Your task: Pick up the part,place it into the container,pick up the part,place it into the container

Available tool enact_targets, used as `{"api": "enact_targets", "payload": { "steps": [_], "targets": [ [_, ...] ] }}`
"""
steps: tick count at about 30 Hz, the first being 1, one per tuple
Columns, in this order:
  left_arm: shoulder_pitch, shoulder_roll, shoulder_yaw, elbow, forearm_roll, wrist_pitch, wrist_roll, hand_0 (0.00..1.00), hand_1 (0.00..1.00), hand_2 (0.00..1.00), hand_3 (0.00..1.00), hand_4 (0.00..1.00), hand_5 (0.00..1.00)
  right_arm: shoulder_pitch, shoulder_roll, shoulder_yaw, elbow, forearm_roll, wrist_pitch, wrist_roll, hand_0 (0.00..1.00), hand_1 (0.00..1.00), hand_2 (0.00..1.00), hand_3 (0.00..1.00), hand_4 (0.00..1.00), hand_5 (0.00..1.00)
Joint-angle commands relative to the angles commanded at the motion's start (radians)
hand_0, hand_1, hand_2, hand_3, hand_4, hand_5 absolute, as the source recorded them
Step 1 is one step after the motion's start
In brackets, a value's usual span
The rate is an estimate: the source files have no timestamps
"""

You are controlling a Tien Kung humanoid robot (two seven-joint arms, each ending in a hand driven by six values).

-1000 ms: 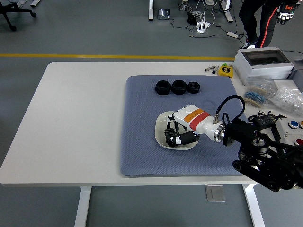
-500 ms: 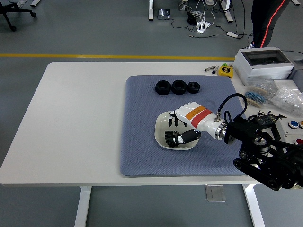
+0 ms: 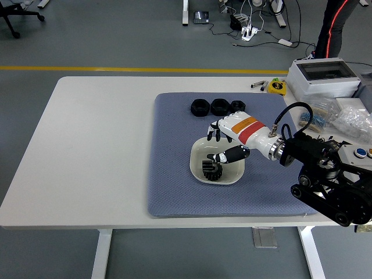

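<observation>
A white bowl [image 3: 199,173] sits on the blue-grey mat [image 3: 174,174] near its middle. A black gear-like part [image 3: 211,170] lies inside the bowl. Three black parts [image 3: 218,107] stand in a row at the mat's far edge. My right hand [image 3: 220,142] hovers just above the bowl's right side, fingers spread and holding nothing; its thumb [image 3: 231,155] points over the gear. My left arm is out of view.
At the table's right end stand a grey box with a clear lid [image 3: 322,78], plastic bags of small parts [image 3: 343,119], a yellow tape measure [image 3: 277,86] and a button box [image 3: 356,157]. A person's legs [image 3: 331,29] stand beyond the table's far right.
My right hand has let go of the black gear in the bowl, opened, and lifted up and back toward the far right. The person has moved further right.
</observation>
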Motion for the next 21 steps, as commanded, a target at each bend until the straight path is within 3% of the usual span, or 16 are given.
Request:
{"api": "enact_targets", "payload": {
  "steps": [3,7,8,13,14,17,19,20,21],
  "targets": [
    [0.0,0.0,0.001,0.0,-0.001,0.0,0.0,0.707,0.715,0.748,0.646,0.671,0.651,-0.004,-0.002,0.031,0.009,0.001,-0.014,-0.012,0.075,0.278,0.45,0.55,0.879,0.459],
    [-0.001,0.0,0.004,0.0,-0.007,0.0,-0.002,0.707,0.715,0.748,0.646,0.671,0.651,-0.019,-0.004,0.083,0.009,0.03,-0.068,-0.037,0.075,0.278,0.45,0.55,0.879,0.459],
    [-0.002,0.0,0.006,0.0,-0.009,0.001,-0.003,0.708,0.715,0.748,0.646,0.671,0.651,-0.023,-0.006,0.106,0.009,0.036,-0.088,-0.04,0.189,0.376,0.49,0.556,0.893,0.461],
    [-0.003,0.0,0.007,0.001,-0.018,0.003,-0.006,0.708,0.715,0.748,0.646,0.671,0.651,-0.035,-0.021,0.192,0.017,0.08,-0.153,-0.032,0.189,0.376,0.49,0.556,0.893,0.461],
    [-0.003,0.0,0.008,0.002,-0.02,0.003,-0.007,0.708,0.715,0.749,0.646,0.67,0.652,-0.039,-0.025,0.207,0.021,0.101,-0.16,-0.029,0.448,0.558,0.664,0.6,0.95,0.494],
    [0.0,0.001,0.015,0.002,-0.028,0.004,-0.008,0.708,0.715,0.749,0.646,0.67,0.652,-0.053,-0.039,0.247,0.035,0.193,-0.157,-0.029,0.448,0.558,0.664,0.6,0.95,0.494],
    [0.002,0.001,0.023,0.002,-0.038,0.006,-0.01,0.708,0.715,0.749,0.646,0.67,0.652,-0.068,-0.056,0.272,0.04,0.263,-0.12,-0.05,0.448,0.558,0.664,0.6,0.95,0.494],
    [0.003,0.001,0.024,0.003,-0.043,0.008,-0.011,0.707,0.715,0.749,0.644,0.67,0.652,-0.078,-0.066,0.283,0.041,0.304,-0.102,-0.056,0.508,0.609,0.717,0.636,0.947,0.498],
    [0.003,0.001,0.025,0.003,-0.045,0.009,-0.011,0.707,0.715,0.749,0.644,0.67,0.652,-0.083,-0.072,0.29,0.042,0.336,-0.095,-0.057,0.508,0.609,0.717,0.636,0.947,0.498]
  ]
}}
